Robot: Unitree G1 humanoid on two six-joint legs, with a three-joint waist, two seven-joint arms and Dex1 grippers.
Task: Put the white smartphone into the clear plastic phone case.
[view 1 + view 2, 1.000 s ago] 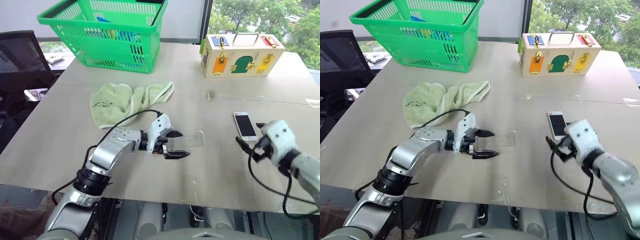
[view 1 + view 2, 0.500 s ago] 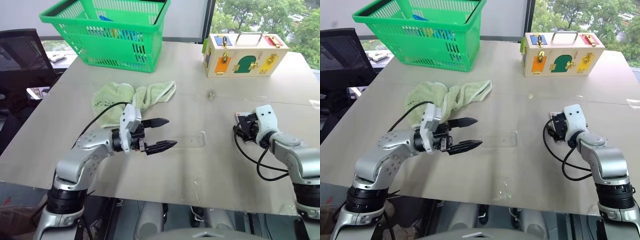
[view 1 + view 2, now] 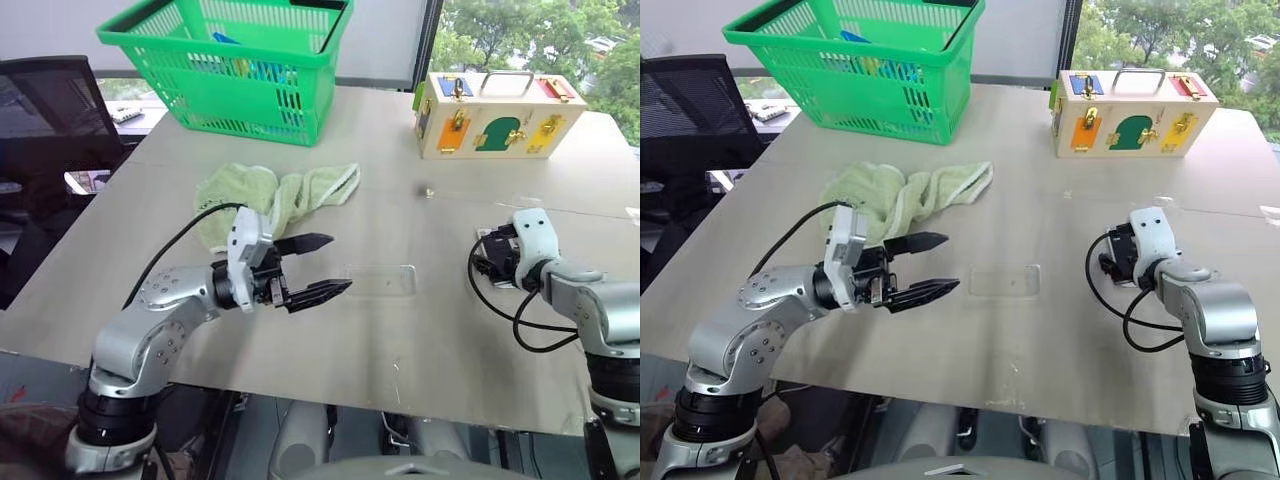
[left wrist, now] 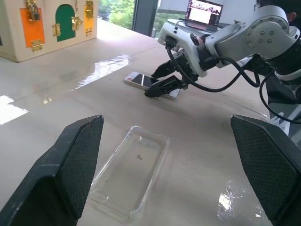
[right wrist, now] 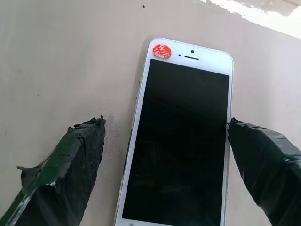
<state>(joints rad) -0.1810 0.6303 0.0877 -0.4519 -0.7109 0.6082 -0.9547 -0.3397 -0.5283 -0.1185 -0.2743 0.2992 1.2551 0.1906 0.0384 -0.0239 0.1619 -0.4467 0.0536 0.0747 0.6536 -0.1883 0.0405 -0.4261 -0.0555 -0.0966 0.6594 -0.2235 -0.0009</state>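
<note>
From the head views, the right claw (image 3: 488, 262) hides most of the flat white smartphone with the black screen (image 5: 181, 136). The items inside the green plastic mesh basket (image 3: 232, 60) stay unclear behind its wall. The basket's far rim is cut off.

We see the scene in bright, even daylight that comes from the windows (image 3: 520, 35) at the far side. The grey surface (image 3: 420, 330) is softly lit, and shadows on it are faint and short. In the left wrist view a white glare patch (image 4: 101, 68) streaks the surface, and the near black fingers (image 4: 70, 165) look fairly sharp. In the right wrist view a strip of surface (image 5: 263, 12) burns out to white, while the phone's screen (image 5: 181, 141) stays sharp.
</note>
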